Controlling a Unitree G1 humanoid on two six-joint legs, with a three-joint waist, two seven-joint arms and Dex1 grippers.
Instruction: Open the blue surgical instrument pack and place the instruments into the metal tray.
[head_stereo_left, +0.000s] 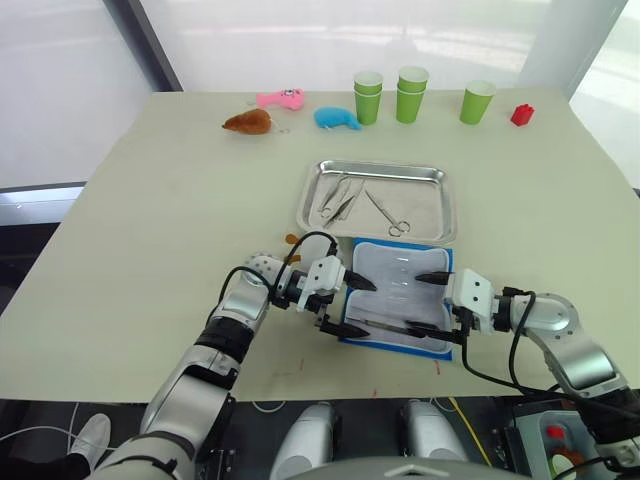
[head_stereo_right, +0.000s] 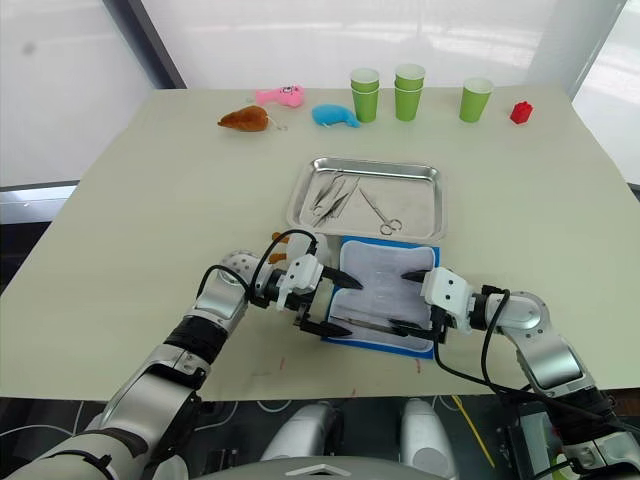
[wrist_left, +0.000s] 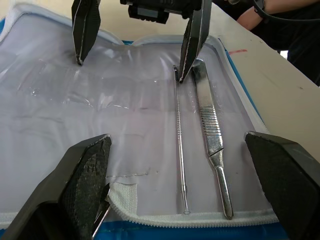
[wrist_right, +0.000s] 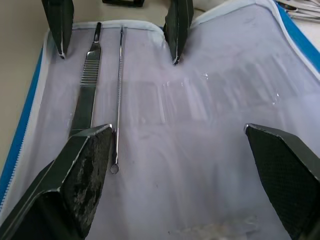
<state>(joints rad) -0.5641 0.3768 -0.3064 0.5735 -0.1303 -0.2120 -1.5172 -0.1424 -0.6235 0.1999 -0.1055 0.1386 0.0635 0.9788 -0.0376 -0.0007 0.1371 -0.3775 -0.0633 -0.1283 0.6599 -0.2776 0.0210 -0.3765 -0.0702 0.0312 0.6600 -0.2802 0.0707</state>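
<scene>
Pack, blue, lies unfolded on the near part of the table, pale lining up, just in front of the metal tray.

— What's left inside it?

— Two slim silver instruments lie side by side along the near edge of the lining: a flat ridged handle and a thin probe with a small loop at one end, close to each other and both flat on the lining.

— And in the tray?

— Scissors towards the middle and a few more instruments bunched at the tray's left end. How many are in that bunch cannot be told.

— Where are the two grippers?

— Facing each other across the pack. The left gripper hangs over the pack's left edge, fingers spread wide, grasping nothing. The right gripper sits over the right edge, its fingers parted as well and empty. In the left wrist view, one right fingertip comes down right beside the far ends of the probe and the handle; whether it touches them cannot be told.

— Anything else on the table?

— Along the far edge: a brown plush toy, a pink one, a blue one, three lots of green cups and a small red block, all well apart from the tray.
</scene>
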